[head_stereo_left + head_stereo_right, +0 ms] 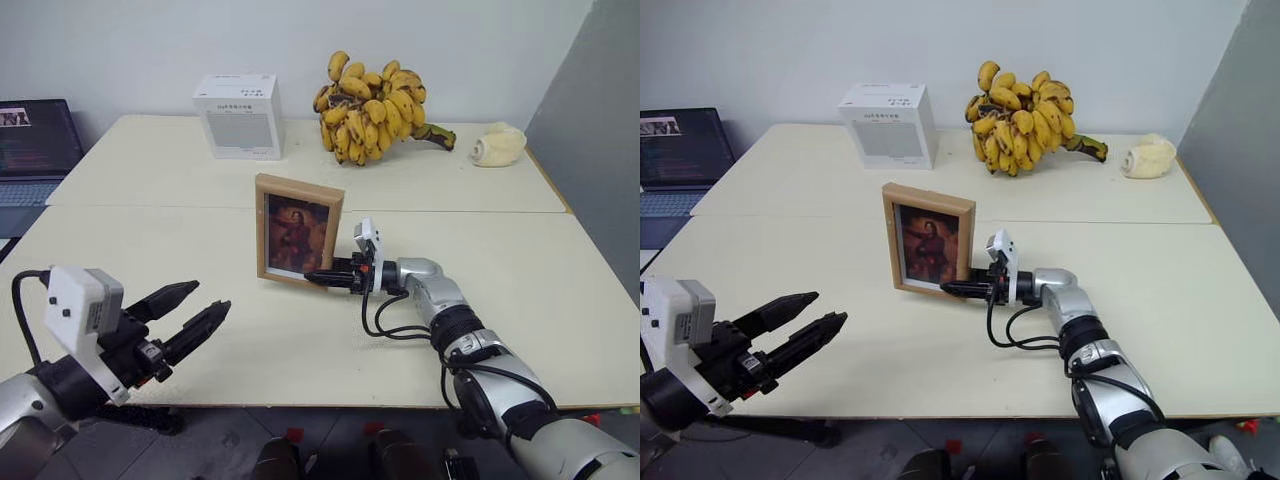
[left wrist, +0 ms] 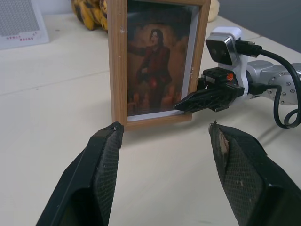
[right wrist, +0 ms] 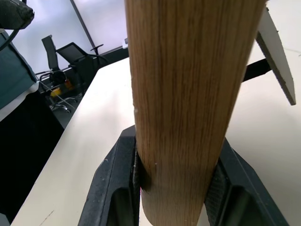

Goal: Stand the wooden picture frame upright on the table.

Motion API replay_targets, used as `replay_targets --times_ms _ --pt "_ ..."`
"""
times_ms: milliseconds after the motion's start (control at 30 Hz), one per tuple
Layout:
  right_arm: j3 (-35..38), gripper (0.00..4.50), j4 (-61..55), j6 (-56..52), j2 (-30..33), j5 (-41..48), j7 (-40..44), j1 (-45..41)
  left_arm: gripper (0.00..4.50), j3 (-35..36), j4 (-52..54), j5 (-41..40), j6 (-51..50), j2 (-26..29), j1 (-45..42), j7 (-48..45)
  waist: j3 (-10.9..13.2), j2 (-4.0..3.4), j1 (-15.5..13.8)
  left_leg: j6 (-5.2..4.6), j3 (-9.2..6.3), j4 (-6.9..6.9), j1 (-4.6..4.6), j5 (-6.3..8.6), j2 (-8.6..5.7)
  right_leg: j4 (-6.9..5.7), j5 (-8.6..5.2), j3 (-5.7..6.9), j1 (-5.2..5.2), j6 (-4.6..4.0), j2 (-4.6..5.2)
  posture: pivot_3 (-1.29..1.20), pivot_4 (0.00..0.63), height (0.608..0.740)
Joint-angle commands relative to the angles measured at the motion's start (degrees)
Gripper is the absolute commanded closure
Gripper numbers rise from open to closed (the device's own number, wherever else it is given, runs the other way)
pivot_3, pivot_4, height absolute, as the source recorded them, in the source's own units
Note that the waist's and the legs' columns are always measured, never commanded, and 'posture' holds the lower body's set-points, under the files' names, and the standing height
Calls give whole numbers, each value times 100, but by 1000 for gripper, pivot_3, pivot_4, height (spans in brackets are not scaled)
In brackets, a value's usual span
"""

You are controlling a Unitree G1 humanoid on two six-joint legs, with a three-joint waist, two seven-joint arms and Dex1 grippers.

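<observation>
The wooden picture frame (image 1: 298, 230) stands upright near the middle of the table (image 1: 150, 240), its dark reddish portrait facing me. My right gripper (image 1: 325, 276) is shut on the frame's lower right edge. In the right wrist view the wood edge (image 3: 188, 94) sits squeezed between the two fingers (image 3: 117, 183), and the fold-out stand (image 3: 275, 52) sticks out behind. My left gripper (image 1: 210, 297) hovers open at the front left of the table, apart from the frame. Its pads (image 2: 108, 155) point at the portrait (image 2: 153, 61) with nothing between them.
A white box (image 1: 239, 115) and a big bunch of bananas (image 1: 375, 105) sit at the back of the table. A pale lumpy object (image 1: 498, 145) lies at the back right. An open laptop (image 1: 35, 150) stands off the left edge. A seam (image 1: 150, 207) crosses the tabletop.
</observation>
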State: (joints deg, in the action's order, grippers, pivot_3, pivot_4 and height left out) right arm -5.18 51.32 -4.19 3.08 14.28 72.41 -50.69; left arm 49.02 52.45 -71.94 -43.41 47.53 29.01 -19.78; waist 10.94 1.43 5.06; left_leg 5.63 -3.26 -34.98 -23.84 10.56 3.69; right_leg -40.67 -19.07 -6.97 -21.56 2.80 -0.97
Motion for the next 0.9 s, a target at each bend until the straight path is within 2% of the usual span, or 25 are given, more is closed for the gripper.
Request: replay_targets --times_ms 33,200,267,300,367,567,733,833,900 --pt "-90 3204 8 207 -88 -94 203 85 1395 392 212 -93 107 64 229 -87 0 1 0 0 1 1 0 0 0 2 0 -1 -1 0 0 0 150 740" --pt "-139 3204 122 197 -132 -201 218 253 1395 495 213 -239 140 143 310 -55 2 1 -5 1 3 3 -2 1 0 6 -2 -3 -3 0 0 0 150 740" --pt "-156 2523 176 256 -135 -247 183 298 1360 486 212 -302 135 213 287 -30 2 2 -4 1 3 3 -2 1 1 6 -2 -3 -4 0 0 0 150 740" --pt "-156 2459 198 274 -136 -262 170 305 1360 481 208 -318 135 244 275 -20 2 2 -3 1 7 3 -1 1 1 7 -2 -6 -4 1 0 0 150 740" --pt "-94 1824 265 202 -143 -234 100 284 1360 423 129 -366 142 346 167 24 2 2 -2 1 9 3 0 1 1 7 -3 -8 -5 3 0 0 150 740" --pt "-124 539 257 371 -47 -386 -222 293 1360 26 -13 -354 177 525 -266 127 3 1 -5 1 11 4 -1 1 1 12 -6 -8 -6 8 0 0 150 740" --pt "-465 539 -697 735 694 -861 -140 859 1360 -705 -38 162 338 502 -834 57 4 -1 -45 2 11 9 -2 1 0 35 -3 -8 5 14 2 0 150 740" --pt "-615 539 -1820 601 1353 -932 75 1460 1360 -1158 -192 382 392 465 -1144 -55 3 -1 -104 6 9 14 -6 4 -3 75 6 -7 20 30 5 0 150 740" --pt "-498 539 -3063 109 1904 -637 265 1951 1360 -1490 -365 600 457 440 -1419 -121 3 0 -139 10 13 13 -9 7 -5 83 7 -10 22 31 8 0 150 740"
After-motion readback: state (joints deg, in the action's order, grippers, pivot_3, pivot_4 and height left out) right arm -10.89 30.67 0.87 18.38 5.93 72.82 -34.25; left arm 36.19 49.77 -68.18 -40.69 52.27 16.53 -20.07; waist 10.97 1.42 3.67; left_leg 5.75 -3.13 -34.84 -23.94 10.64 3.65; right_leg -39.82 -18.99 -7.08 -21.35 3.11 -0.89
